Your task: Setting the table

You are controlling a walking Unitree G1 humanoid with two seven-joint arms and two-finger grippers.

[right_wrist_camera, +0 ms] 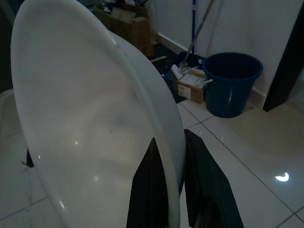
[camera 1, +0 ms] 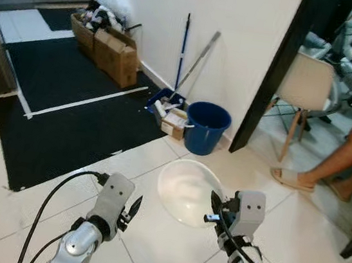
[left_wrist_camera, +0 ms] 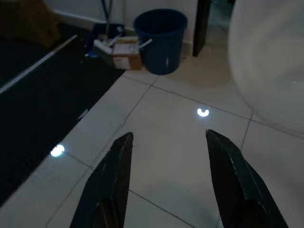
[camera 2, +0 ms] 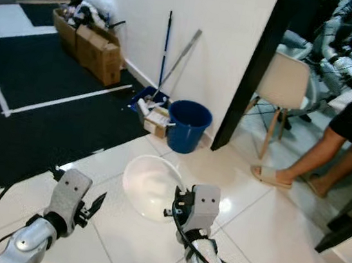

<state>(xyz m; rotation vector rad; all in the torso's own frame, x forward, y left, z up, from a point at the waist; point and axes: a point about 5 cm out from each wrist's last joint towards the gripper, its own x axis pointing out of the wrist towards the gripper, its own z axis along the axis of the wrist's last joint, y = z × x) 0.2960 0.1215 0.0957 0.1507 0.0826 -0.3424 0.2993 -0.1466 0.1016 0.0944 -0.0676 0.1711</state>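
Observation:
A white plastic bowl (camera 1: 185, 188) hangs in front of me above the tiled floor. My right gripper (right_wrist_camera: 171, 178) is shut on the bowl's rim, one black finger on each side of the wall. In the head views the right gripper (camera 1: 212, 214) sits at the bowl's near right edge. To the left, my left gripper (camera 1: 133, 211) is raised at about the same height, apart from the bowl. Its fingers (left_wrist_camera: 111, 180) stand open with only floor between them, and the bowl's side (left_wrist_camera: 270, 66) shows off to one side.
A blue bucket (camera 1: 206, 127), a small box (camera 1: 174, 123), a dustpan and mop handles (camera 1: 183, 51) stand against the white wall ahead. Cardboard boxes (camera 1: 112, 50) line a black mat (camera 1: 62, 110). A white chair (camera 1: 305, 90) and a standing person's legs (camera 1: 334, 165) are at right.

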